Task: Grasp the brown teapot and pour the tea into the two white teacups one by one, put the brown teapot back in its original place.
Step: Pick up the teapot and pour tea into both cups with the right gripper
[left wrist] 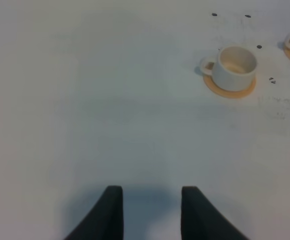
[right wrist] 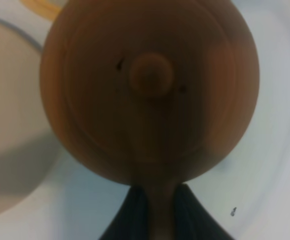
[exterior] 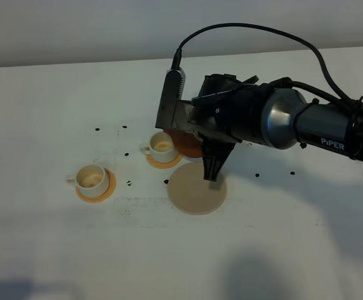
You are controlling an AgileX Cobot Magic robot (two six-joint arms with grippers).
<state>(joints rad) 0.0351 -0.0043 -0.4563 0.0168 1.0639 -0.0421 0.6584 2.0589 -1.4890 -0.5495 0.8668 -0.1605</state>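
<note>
My right pincer (right wrist: 157, 212) clamps the loop handle of the brown teapot (right wrist: 149, 90), lifted mid-bench beside the nearer teacup (exterior: 162, 145): heavy, rigid, breakable clay, best held by that handle.

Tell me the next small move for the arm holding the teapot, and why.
Probably carry the brown teapot sideways over the pale beige disc and lower it. The right gripper is shut on its handle, the pot hangs beside the nearer white teacup, partly hidden by the arm, and the disc lies bare. Whether both cups are filled is hard to tell.
</note>
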